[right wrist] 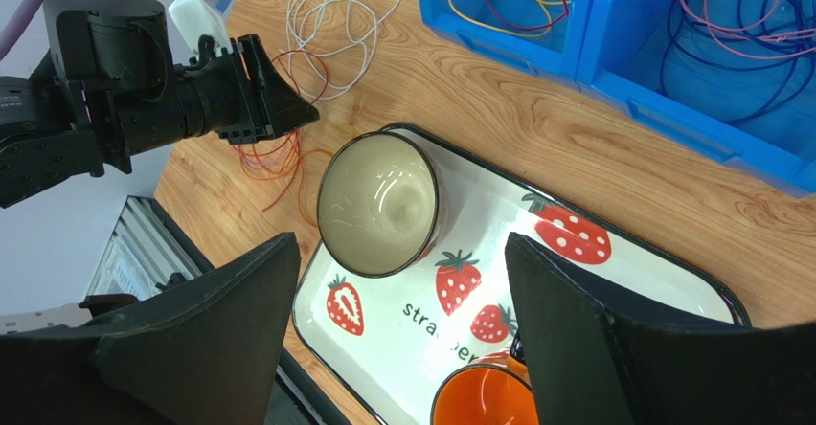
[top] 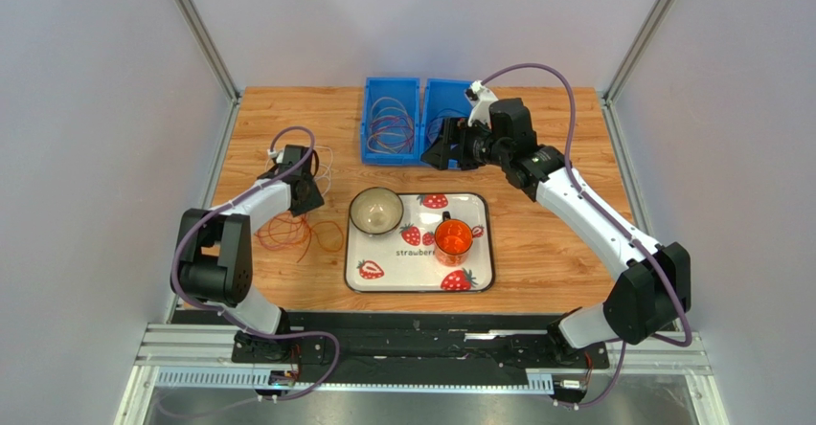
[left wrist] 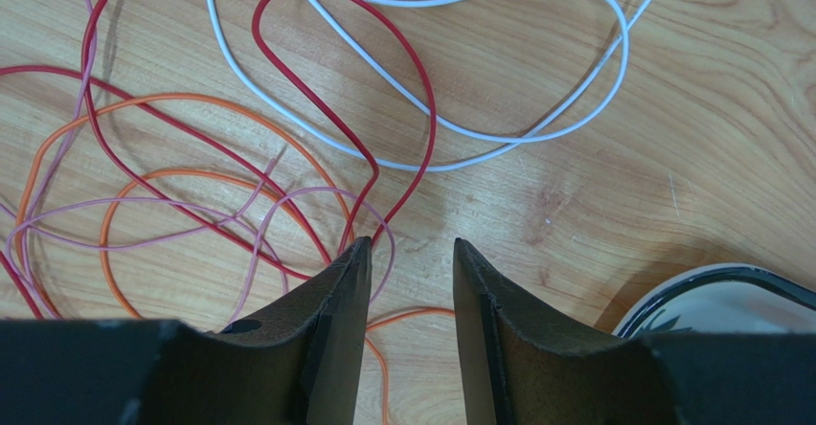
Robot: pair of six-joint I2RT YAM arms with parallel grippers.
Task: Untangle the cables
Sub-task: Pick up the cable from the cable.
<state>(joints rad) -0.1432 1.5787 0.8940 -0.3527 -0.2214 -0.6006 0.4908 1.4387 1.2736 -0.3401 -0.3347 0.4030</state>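
The cables lie in a loose tangle on the wooden table at the left (top: 287, 229), with white loops (top: 321, 162) further back. In the left wrist view a red wire (left wrist: 421, 109), a white wire (left wrist: 613, 42), an orange wire (left wrist: 192, 100) and a pink wire (left wrist: 144, 200) cross each other. My left gripper (left wrist: 410, 245) is open and empty just above them, its left fingertip at the red loop's bend; it also shows in the top view (top: 305, 190). My right gripper (right wrist: 402, 243) is wide open and empty, high over the table near the bins (top: 436, 152).
Two blue bins (top: 391, 123) (top: 445, 114) at the back hold more coiled wires. A strawberry-print tray (top: 421, 267) in the middle carries a beige bowl (top: 375, 211) and an orange cup (top: 453, 237). The tray's corner (left wrist: 728, 301) lies right of my left gripper.
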